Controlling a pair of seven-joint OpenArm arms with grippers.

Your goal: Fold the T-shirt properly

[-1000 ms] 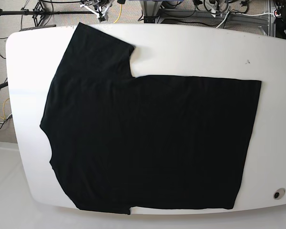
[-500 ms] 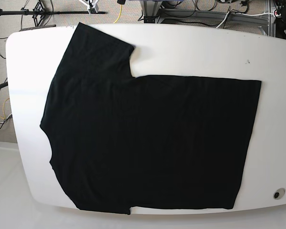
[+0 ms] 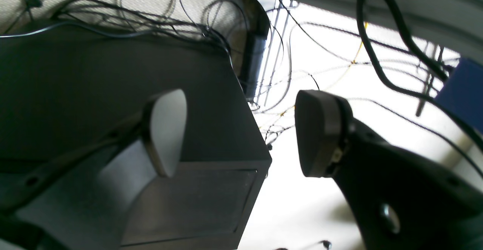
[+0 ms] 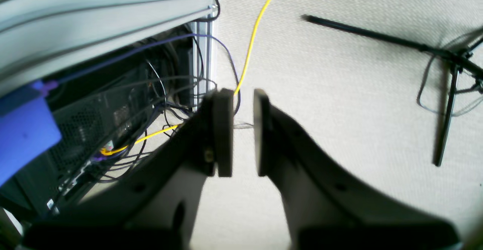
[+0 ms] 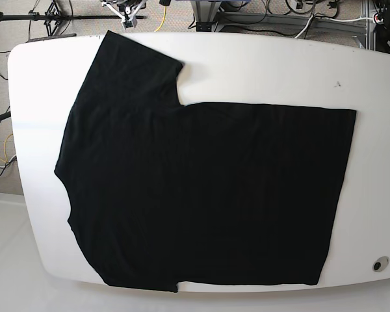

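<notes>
Surface (image 5: 260, 68): white, smooth, rounded corners, matte. No arm of mine shows over it in the base view.

T-shirt (image 5: 201, 195): plain black, spread flat on the surface and covering most of it. One short sleeve (image 5: 133, 68) runs toward the far edge; the straight hem (image 5: 341, 195) lies at the other end. The near edge reaches the surface's front rim. Faint ribbing, few wrinkles. It is nowhere near either set of my fingers; neither wrist view contains any cloth.

Handling, as I judge it: light, limp, no stiffness, so it will drape and sag from any pinch point. Likely to slide easily on the smooth top, and one layer may drag the other. Best holds look like the edges: sleeve end, shoulder corner, hem corners. Pinch at two spread points to keep a fold line straight.

Left fingers (image 3: 241, 133): released, spread wide, empty. Dark rounded pads, one catching light. Beyond them a dark box-like cabinet (image 3: 113, 103) and loose cables.

Right fingers (image 4: 238, 129): nearly clenched, a narrow gap between flat black pads, grasping nothing. Beyond them pale carpet (image 4: 339, 72) and a yellow cable (image 4: 253, 35).
</notes>
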